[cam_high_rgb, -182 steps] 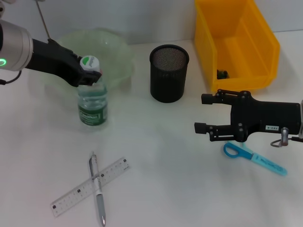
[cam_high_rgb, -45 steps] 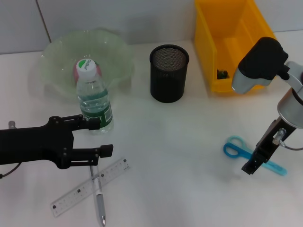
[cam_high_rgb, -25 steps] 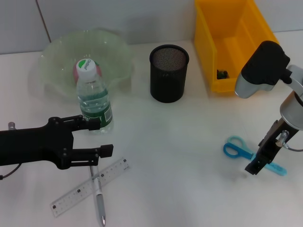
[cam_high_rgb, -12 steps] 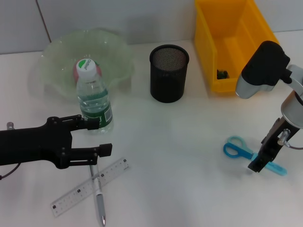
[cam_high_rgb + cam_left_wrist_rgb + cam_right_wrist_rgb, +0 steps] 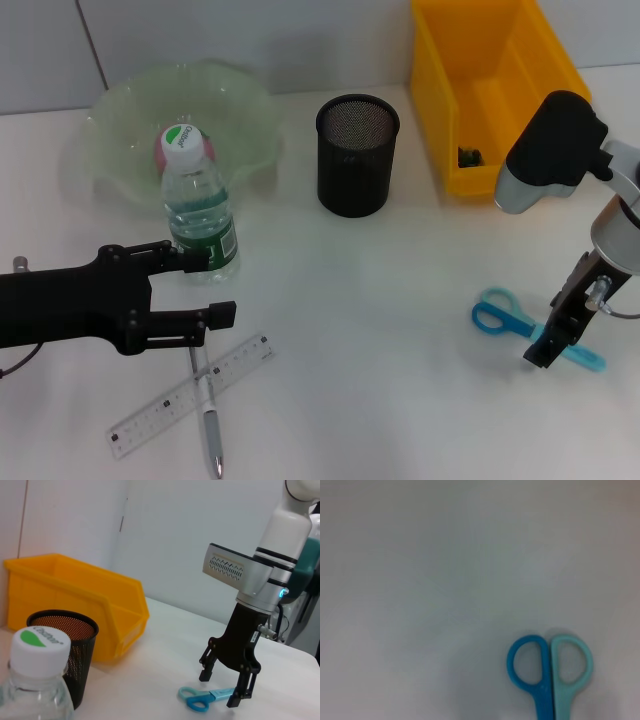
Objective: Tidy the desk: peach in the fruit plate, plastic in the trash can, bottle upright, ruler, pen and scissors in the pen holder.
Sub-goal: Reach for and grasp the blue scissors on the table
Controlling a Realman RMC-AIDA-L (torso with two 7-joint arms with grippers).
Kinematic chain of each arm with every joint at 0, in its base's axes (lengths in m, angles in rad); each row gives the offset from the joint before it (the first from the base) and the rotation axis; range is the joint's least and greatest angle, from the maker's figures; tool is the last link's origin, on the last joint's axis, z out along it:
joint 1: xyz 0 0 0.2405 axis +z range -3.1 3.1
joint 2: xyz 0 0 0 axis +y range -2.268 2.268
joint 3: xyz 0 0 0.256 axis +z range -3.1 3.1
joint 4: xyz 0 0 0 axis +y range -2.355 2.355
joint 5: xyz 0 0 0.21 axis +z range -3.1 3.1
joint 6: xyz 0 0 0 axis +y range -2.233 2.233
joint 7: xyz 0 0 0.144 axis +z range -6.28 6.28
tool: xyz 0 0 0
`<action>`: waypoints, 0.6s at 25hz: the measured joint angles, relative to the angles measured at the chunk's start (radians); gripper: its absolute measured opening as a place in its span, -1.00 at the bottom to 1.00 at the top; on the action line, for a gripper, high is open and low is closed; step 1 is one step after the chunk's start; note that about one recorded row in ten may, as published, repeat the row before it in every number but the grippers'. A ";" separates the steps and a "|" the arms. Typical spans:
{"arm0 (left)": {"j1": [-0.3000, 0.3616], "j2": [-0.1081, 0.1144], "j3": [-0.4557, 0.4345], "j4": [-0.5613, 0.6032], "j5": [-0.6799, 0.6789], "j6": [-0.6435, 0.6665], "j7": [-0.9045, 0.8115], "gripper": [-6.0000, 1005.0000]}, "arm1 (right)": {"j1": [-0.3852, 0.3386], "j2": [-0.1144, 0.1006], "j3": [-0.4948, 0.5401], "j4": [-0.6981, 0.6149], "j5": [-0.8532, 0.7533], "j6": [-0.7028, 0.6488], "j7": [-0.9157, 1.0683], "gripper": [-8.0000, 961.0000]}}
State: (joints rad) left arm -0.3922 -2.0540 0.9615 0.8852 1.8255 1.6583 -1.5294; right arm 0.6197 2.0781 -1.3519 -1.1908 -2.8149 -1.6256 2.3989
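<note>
The bottle (image 5: 199,213) stands upright in front of the green fruit plate (image 5: 120,110), where the peach (image 5: 160,148) lies. My left gripper (image 5: 207,286) is open in front of the bottle, well above the table, holding nothing. The ruler (image 5: 190,395) and pen (image 5: 209,410) lie crossed below it. The blue scissors (image 5: 505,318) lie at the right. My right gripper (image 5: 546,347) points down over their blades. In the left wrist view the right gripper (image 5: 220,687) is open, straddling the scissors (image 5: 197,700). The right wrist view shows the scissors' handles (image 5: 550,669).
The black mesh pen holder (image 5: 357,155) stands mid-table. The yellow trash can (image 5: 545,110) is at the back right, with a small dark item (image 5: 468,155) inside. The right arm is in front of the bin.
Since the oldest frame my left gripper has let go of the bottle and drawn back toward me. My right arm has turned downward over the scissors, shifting only slightly in the last second.
</note>
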 joint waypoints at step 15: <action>0.000 0.001 -0.002 0.000 -0.002 0.009 -0.003 0.63 | -0.002 0.002 -0.012 -0.001 0.002 0.000 -0.001 0.42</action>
State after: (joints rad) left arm -0.3920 -2.0525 0.9592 0.8850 1.8238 1.6676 -1.5322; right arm 0.6173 2.0801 -1.3644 -1.1913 -2.8134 -1.6253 2.3975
